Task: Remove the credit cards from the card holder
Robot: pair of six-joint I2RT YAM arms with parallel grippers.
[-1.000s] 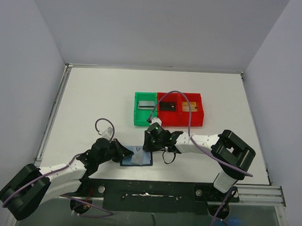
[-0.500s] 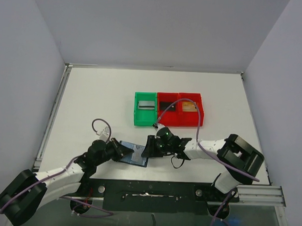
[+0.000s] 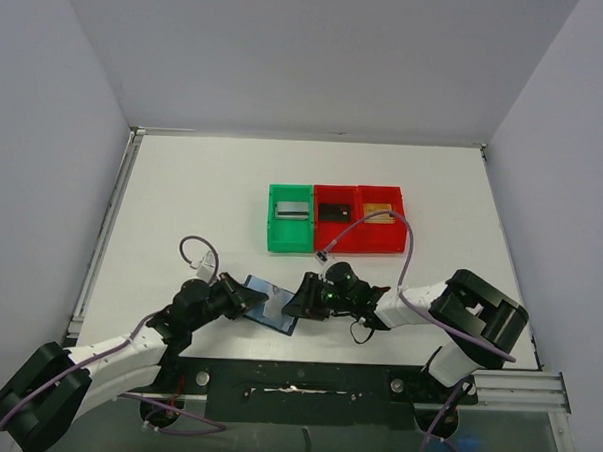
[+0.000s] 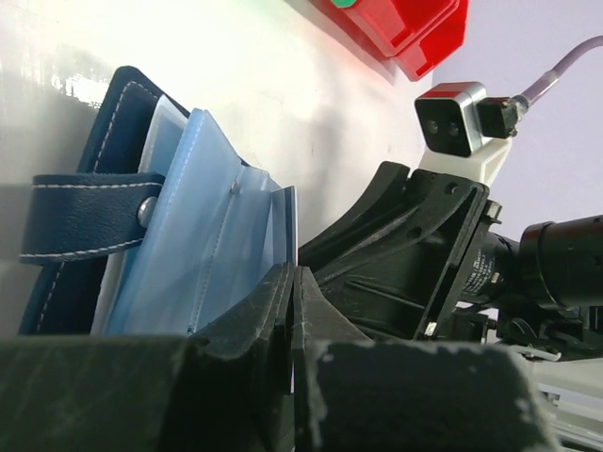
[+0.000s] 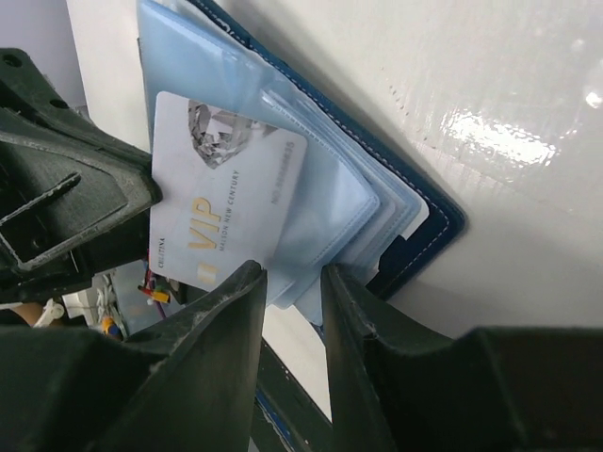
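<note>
**A:** How does the wallet look?

**B:** The small dark navy-blue stitched bifold card holder (image 3: pixel 270 307) lies spread open on the white table (image 3: pixel 182 201), near the front edge, between my two claws. Its pale blue pocket leaves (image 5: pixel 325 202) are fanned out, and a silver-white VIP card (image 5: pixel 221 202) rests on top of them.

**A:** And your claws?

**B:** My left claw (image 4: pixel 290 282) is pinched fully closed at the VIP card's edge. My right claw (image 5: pixel 292 275) stands only narrowly parted at that card's near corner, gripping nothing. Whether it touches the card, I can't tell.

**A:** Other cards?

**B:** A silver-grey card (image 3: pixel 293 211) lies in the green plastic bin (image 3: pixel 289 246). A black card (image 3: pixel 332 212) and a gold-tan card (image 3: pixel 378 211) lie in the red plastic bins (image 3: pixel 333 245), well apart from the holder.
</note>
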